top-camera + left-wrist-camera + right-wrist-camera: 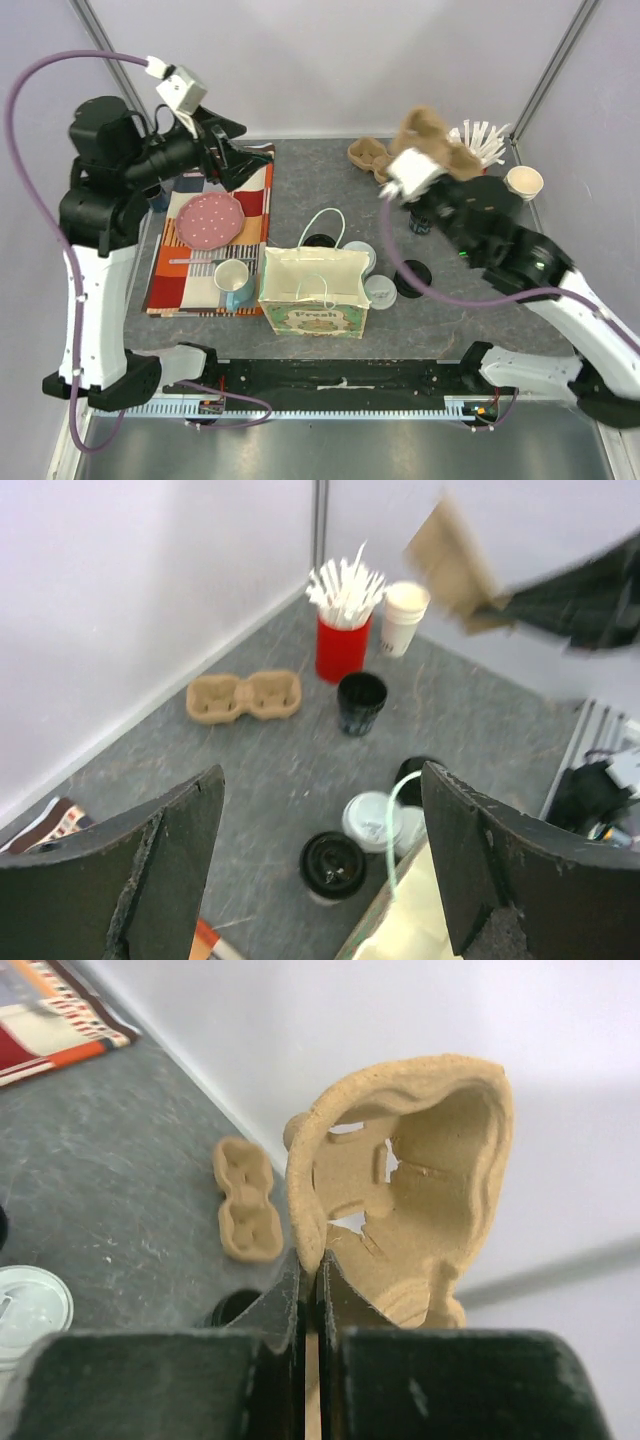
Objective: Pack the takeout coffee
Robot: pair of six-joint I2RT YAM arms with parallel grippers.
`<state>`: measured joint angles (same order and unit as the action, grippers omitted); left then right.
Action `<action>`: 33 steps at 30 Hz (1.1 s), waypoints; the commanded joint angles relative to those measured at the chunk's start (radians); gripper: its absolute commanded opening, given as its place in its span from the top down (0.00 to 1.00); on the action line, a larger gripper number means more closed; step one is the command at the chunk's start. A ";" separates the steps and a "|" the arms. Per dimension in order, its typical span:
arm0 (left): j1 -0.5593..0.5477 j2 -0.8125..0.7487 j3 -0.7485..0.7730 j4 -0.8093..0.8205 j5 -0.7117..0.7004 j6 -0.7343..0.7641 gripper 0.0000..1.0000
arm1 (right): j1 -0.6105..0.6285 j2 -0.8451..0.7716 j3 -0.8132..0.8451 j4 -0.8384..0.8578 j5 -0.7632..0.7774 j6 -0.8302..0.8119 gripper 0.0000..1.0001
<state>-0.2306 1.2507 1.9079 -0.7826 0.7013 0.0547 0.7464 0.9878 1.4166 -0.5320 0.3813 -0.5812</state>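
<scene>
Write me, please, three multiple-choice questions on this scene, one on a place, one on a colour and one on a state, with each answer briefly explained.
1. Where is the loose brown moulded-pulp cup carrier?
A. Inside the white paper bag.
B. Flat on the grey table, at its far side.
C. On the pink plate.

2. What colour is the plastic cup that holds the white sticks?
A. Blue.
B. Green.
C. Red.

3. How is the right gripper?
A. Open and empty.
B. Shut on a second brown pulp carrier.
C. Shut on a white lid.

Answers:
1 B: both wrist views show it lying on bare table.
2 C: the left wrist view shows its red walls.
3 B: the right wrist view shows the jaws pinching that carrier's edge, off the table.
</scene>
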 commanded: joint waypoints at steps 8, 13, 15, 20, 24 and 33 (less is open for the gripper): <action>0.004 0.035 0.287 -0.105 -0.069 -0.210 0.14 | 0.507 0.408 0.243 0.257 0.398 -0.577 1.00; 0.002 -0.003 0.160 -0.148 -0.200 -0.136 0.14 | 0.576 0.423 0.229 0.342 0.375 -0.606 1.00; 0.002 -0.014 0.126 -0.150 -0.175 -0.135 0.14 | 0.600 0.440 0.228 0.372 0.383 -0.649 1.00; 0.002 -0.017 0.094 -0.133 -0.139 -0.125 0.12 | 0.642 0.505 0.271 0.403 0.369 -0.722 1.00; 0.002 -0.013 0.085 -0.121 -0.080 -0.135 0.25 | 0.646 0.532 0.288 0.420 0.354 -0.741 1.00; 0.004 -0.010 0.056 -0.142 -0.036 -0.154 0.98 | 0.639 0.543 0.324 0.409 0.326 -0.689 1.00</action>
<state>-0.2279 1.2430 1.9675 -0.9257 0.5854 -0.0803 1.3849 1.5360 1.6646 -0.1703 0.7277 -1.3006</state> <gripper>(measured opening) 0.079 0.022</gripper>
